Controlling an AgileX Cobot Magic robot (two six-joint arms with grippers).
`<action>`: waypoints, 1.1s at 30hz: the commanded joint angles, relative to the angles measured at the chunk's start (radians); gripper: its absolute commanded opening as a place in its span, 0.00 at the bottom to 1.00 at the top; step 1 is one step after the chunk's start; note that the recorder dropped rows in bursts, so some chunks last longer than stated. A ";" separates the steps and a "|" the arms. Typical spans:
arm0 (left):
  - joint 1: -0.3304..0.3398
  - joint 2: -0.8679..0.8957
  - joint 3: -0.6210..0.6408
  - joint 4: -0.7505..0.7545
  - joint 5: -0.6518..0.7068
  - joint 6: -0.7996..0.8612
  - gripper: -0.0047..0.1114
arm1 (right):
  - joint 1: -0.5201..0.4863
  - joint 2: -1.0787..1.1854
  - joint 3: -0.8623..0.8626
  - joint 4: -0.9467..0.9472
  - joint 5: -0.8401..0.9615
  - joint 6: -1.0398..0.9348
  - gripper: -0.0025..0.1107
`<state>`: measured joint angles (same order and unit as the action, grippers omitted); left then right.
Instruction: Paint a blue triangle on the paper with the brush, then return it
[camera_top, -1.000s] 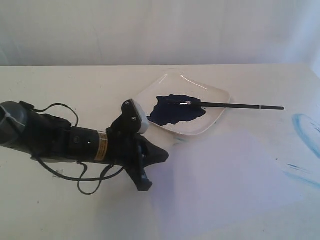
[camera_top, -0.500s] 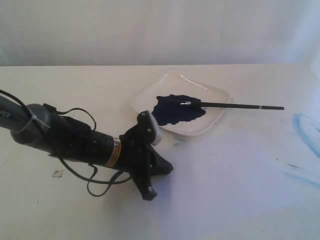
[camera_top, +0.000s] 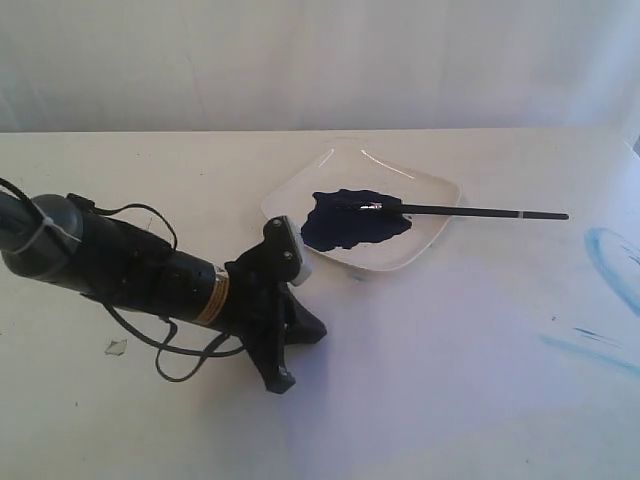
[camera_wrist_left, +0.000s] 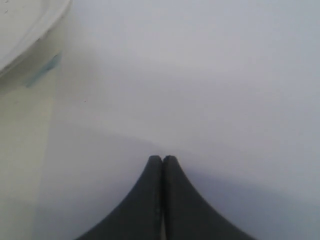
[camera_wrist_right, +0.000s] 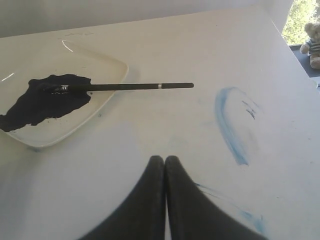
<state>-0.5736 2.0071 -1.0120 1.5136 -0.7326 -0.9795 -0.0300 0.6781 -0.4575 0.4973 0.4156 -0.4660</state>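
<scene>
Black and pressed tip to tip, the jaws of your left claw (camera_wrist_left: 162, 160) grip nothing. It presses on the near left part of the paper (camera_top: 450, 380). My guess is that it is sliding the sheet left across the desk. Your right claw (camera_wrist_right: 165, 159) is likewise closed and empty. It faces across the desk (camera_top: 150, 170) toward the brush (camera_top: 470, 211), whose handle points to that arm's side, so I judge the pick-up is its job.

The paper lies flat, very pale lavender-white, barely set off from the desk. You have no blue triangle on it yet, so the painting is all to come.

Beyond the sheet sits the white dish (camera_top: 430, 180). The brush rests with its bristles in the dark blue paint (camera_top: 350, 222) and its handle out over the rim. Lying this way, it probably loads with colour and leaves you a clean stretch to grasp. It is a thin black stick with a silver ferrule and a small white band near its free end.

Farther right, pale blue smears (camera_top: 610, 260) mark the desk
</scene>
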 joint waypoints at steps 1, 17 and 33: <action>0.039 -0.017 0.014 0.095 0.043 -0.066 0.04 | -0.001 0.026 -0.009 0.001 -0.013 -0.019 0.02; 0.053 -0.069 0.055 0.231 0.056 -0.246 0.04 | -0.001 0.424 -0.188 0.365 0.013 -0.382 0.08; 0.248 -0.286 0.140 0.131 -0.057 -0.189 0.04 | -0.001 0.545 -0.232 0.596 0.050 -0.631 0.08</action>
<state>-0.3375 1.7497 -0.8811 1.7109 -0.7127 -1.2028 -0.0300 1.2183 -0.6854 1.0546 0.4602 -1.0428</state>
